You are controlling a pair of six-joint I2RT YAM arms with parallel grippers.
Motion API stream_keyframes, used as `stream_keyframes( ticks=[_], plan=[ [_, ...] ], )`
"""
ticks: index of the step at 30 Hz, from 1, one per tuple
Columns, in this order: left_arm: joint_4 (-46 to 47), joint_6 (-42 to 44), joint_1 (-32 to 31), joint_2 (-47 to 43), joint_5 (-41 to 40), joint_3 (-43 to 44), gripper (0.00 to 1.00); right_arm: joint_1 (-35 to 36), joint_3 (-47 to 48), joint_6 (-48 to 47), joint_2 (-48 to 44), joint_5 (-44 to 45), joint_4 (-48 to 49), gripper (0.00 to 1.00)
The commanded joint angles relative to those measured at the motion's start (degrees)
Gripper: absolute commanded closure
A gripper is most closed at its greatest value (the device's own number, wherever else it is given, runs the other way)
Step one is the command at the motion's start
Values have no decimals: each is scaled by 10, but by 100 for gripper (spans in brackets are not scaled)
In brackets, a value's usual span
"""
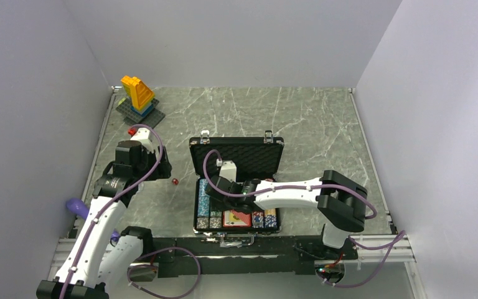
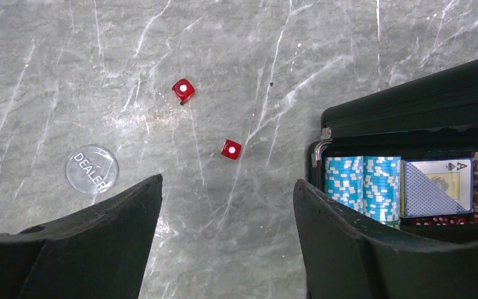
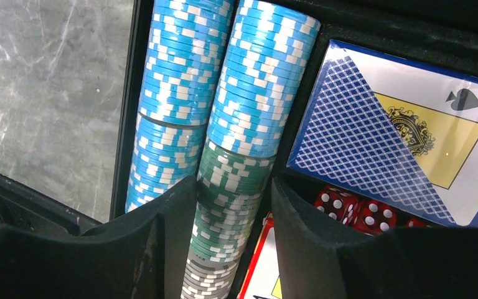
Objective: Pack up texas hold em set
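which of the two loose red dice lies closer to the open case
The lower red die in the left wrist view; the upper die sits farther from the case.

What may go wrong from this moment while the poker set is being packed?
The two red dice lie apart on the table; the open left pincer may catch one and knock the other away.
The clear dealer button lies flat and may slip or be overlooked.
The right pincer straddles the green chips; pulling up could spill the row.
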Motion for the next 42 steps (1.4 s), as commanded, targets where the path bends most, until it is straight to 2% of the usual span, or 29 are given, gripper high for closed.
stream_keyframes(
  ticks=[1, 6, 12, 18, 25, 32, 42],
  plan=[
    [19, 8, 3, -8, -7, -3, 19, 0, -5, 0, 2, 32, -66, 50],
    [19, 9, 3, -9, -7, -3, 18, -1, -7, 1, 2, 36, -75, 50],
    [18, 9, 3, -4, -14, -3, 18, -1, -57, -42, -50, 5, 29, 43],
    [17, 9, 3, -6, -14, -5, 18, -1, -77, -51, -91, 8, 66, 40],
    [17, 10, 3, -4, -14, -5, 18, -3, -88, -34, -98, 24, 57, 43],
    [17, 9, 3, -4, -14, -5, 18, -4, -63, -36, -66, 23, 34, 55],
    [16, 9, 3, -7, -14, -6, 18, -7, -19, -12, -21, 41, -57, 62]
  ],
)
